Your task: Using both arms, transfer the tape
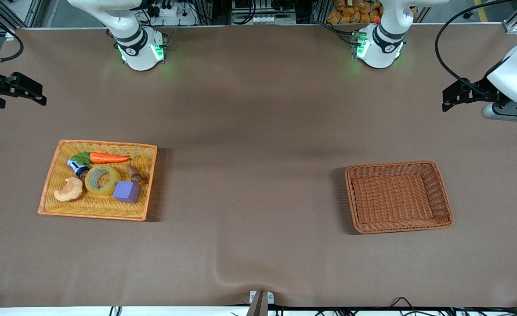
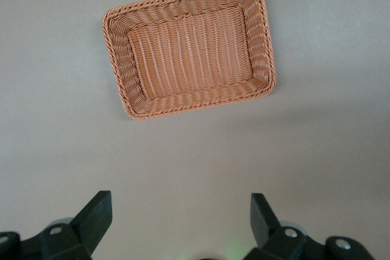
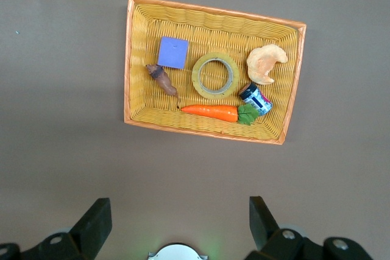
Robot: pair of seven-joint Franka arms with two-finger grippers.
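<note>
- Tape [image 1: 102,180]: lies flat in the yellow tray [image 1: 52,175] at the right arm's end of the table [image 1: 249,131], ring axis pointing up, no long axis; close to the purple cube [image 1: 126,192], carrot [image 1: 108,158] just beside
- Right gripper [image 3: 177,226], left gripper [image 2: 180,220]: jaws wide open, empty, both waiting high
- Risk: crowded neighbours may snag a descending jaw; the brown basket [image 1: 442,197] is well apart, so a handover could slip
</note>
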